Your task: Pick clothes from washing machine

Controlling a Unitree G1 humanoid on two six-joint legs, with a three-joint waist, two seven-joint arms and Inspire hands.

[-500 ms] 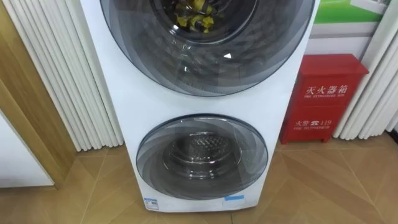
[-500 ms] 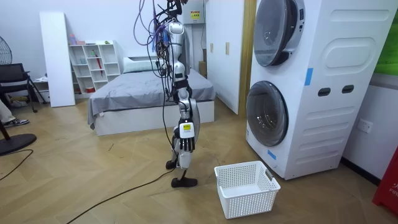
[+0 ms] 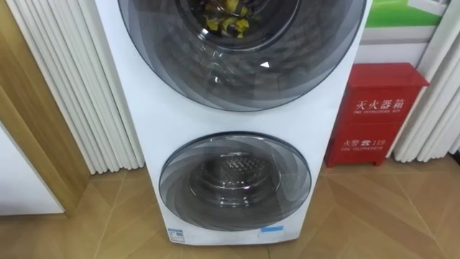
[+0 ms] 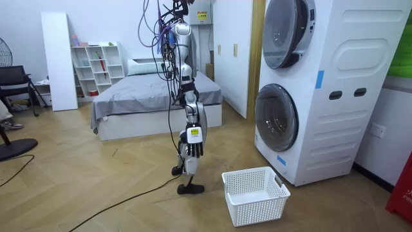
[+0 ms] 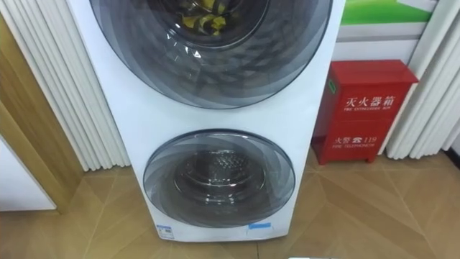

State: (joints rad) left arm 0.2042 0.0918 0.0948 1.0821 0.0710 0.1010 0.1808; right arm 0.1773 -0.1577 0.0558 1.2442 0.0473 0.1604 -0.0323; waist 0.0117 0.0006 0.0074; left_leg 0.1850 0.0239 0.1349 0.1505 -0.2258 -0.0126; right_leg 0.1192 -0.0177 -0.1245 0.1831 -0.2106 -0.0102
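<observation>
A white stacked washing machine (image 3: pixel 144 108) stands in front of me, with both round glass doors closed. Behind the upper door (image 3: pixel 241 65) lie yellow and dark clothes (image 3: pixel 224 18). The drum behind the lower door (image 3: pixel 235 180) looks empty. In the room view I stand upright about a metre from the machine (image 4: pixel 341 96), facing it. My right hand (image 4: pixel 192 149) hangs at my side, away from both doors.
A white laundry basket (image 4: pixel 254 195) sits on the wood floor between me and the machine. A red fire-extinguisher box (image 3: pixel 377 115) stands right of the machine, and white slatted panels (image 3: pixel 65 86) are on its left. A bed (image 4: pixel 148 96) is behind me.
The eye view has shifted very slightly. Nothing else has moved.
</observation>
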